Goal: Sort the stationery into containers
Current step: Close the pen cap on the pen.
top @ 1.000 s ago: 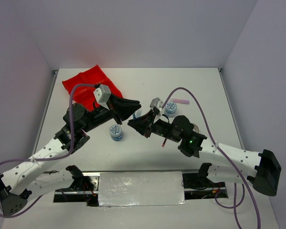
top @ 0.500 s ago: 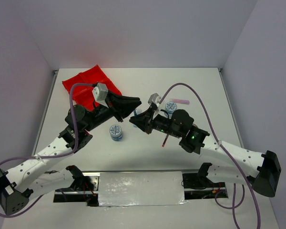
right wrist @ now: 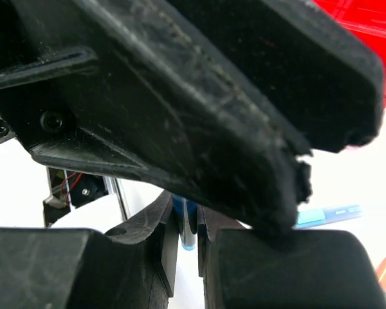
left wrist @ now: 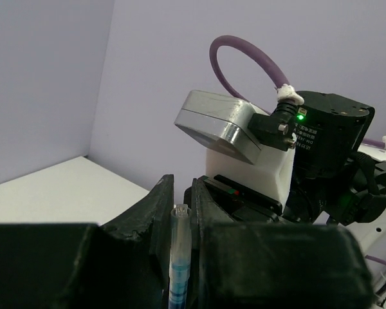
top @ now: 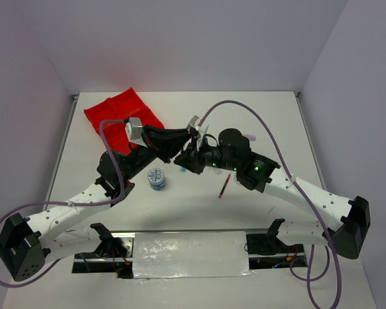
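White table, grey walls. We see the left gripper and right gripper nose to nose over mid-table. In the left wrist view, the jaws are pinched on a thin blue pen, which stands upright between the fingers. In the right wrist view, the jaws are likewise clamped on a thin blue piece. We can't tell if it's the same pen. The red tray sits far left. A patterned tub and a red pen lie near the middle.

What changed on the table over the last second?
The right arm shifted only slightly, keeping the right pincer close to the left pincer. Both are shut on the blue pen; nothing visibly released. The round tub, red pen and red tray stayed put.
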